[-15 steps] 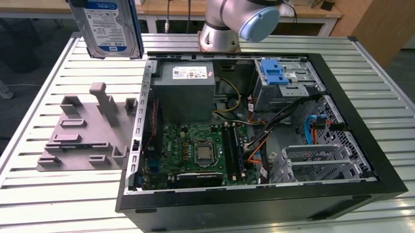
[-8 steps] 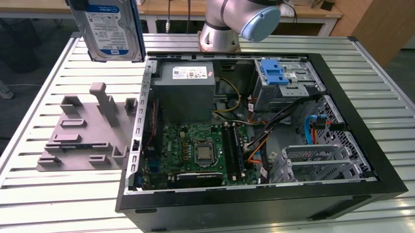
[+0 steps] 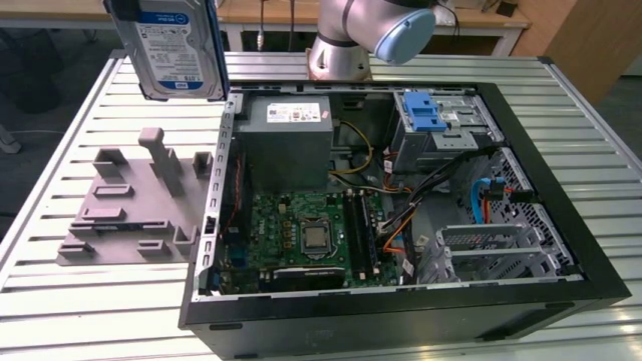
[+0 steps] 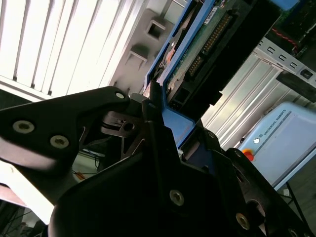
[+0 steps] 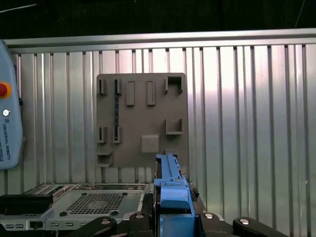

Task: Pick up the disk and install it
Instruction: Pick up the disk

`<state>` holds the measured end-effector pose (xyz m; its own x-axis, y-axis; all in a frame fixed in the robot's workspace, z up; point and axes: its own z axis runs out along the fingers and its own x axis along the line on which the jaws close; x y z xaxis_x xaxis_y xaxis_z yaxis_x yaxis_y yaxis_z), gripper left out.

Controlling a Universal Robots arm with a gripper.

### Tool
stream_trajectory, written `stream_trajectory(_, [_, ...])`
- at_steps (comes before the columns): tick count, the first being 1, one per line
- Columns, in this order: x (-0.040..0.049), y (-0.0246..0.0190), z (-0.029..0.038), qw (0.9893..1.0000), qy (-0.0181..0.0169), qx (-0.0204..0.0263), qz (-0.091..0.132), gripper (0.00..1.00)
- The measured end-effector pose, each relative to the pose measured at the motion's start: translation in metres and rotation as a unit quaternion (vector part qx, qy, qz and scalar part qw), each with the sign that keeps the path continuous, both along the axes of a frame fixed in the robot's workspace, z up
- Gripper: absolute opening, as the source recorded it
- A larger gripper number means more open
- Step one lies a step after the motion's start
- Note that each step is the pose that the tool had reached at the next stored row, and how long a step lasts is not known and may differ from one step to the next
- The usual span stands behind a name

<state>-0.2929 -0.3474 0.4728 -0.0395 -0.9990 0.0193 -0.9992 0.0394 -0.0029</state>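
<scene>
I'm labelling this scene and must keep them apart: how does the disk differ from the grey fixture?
The disk is held upright off the table by the gripper; the grey fixture lies flat on the table. The disk is silver with a white-and-blue label and a blue frame; the grey fixture is plain grey. The disk's face is flat; the grey fixture carries upright posts. Both are roughly rectangular.
</scene>
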Motion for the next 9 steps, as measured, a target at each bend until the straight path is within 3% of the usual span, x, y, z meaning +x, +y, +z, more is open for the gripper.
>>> stream_trajectory(9, [0.0204, -0.0073, -0.0001, 1.0, -0.0001, 0.0001, 0.0, 0.36])
